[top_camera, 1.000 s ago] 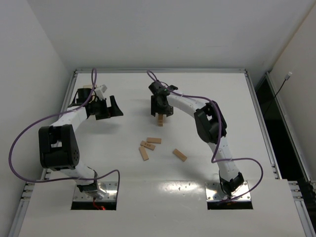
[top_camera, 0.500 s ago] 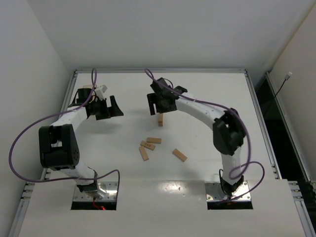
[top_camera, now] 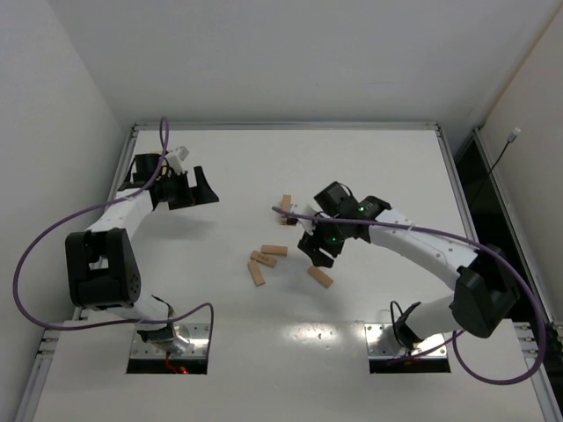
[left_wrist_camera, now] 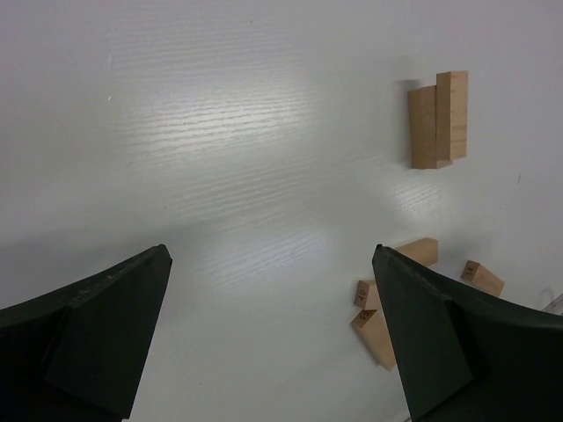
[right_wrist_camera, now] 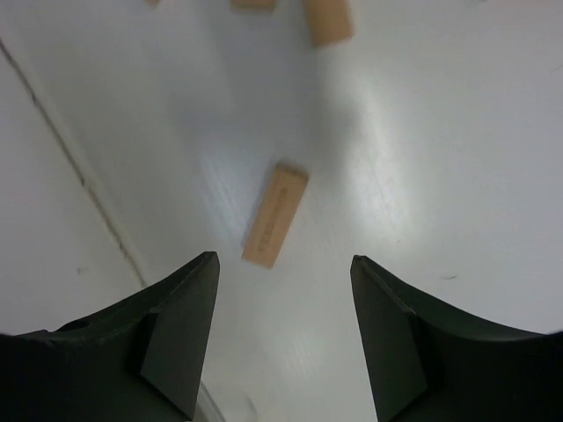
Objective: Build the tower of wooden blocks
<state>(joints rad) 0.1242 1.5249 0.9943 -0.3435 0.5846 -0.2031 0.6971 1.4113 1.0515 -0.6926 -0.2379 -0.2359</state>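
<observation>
Lying near the two-bar tower point(top_camera: 285, 209): four bars point(top_camera: 274, 250).

Six wooden blocks point(top_camera: 274, 250), two robot arms point(top_camera: 420, 247)

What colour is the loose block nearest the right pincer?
The block is light tan wood, clearest in the right wrist view.

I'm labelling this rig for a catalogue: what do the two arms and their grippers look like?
Both the left arm and right arm have white links with bulky black joint housings. A purple cable loops loosely along each. The left gripper and right gripper are matte black, with two broad wedge-shaped fingers. Small green lights glow near the right wrist.
</observation>
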